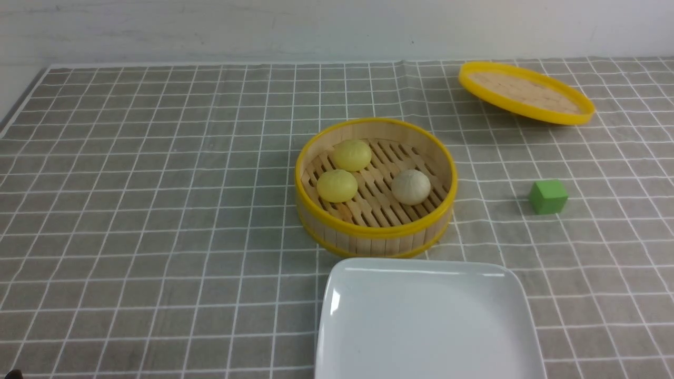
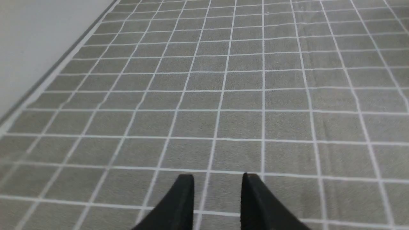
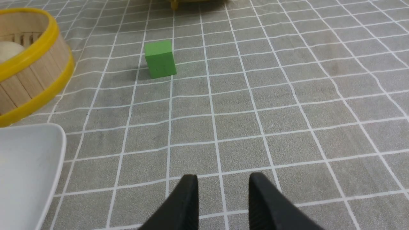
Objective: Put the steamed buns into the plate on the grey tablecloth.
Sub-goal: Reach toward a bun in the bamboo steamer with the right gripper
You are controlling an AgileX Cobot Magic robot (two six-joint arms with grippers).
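Three steamed buns lie in the round bamboo steamer (image 1: 375, 232): two pale yellow buns (image 1: 352, 155) (image 1: 337, 185) on its left and an off-white bun (image 1: 411, 186) on its right. The white plate (image 1: 337, 295) sits on the grey tablecloth (image 1: 158, 210) just in front of the steamer and holds nothing. Neither gripper shows in the front view. My left gripper (image 2: 218, 177) is open and empty over bare cloth. My right gripper (image 3: 223, 179) is open and empty; the plate's corner (image 3: 48, 150) and the steamer's wall (image 3: 35, 80) lie off to one side of it, the off-white bun (image 3: 8, 51) just visible.
A green cube (image 1: 548, 196) stands right of the steamer, also in the right wrist view (image 3: 159, 59). The flat yellow-rimmed lid (image 1: 526, 92) lies at the back right. The cloth's left edge (image 2: 48, 80) meets a pale surface.
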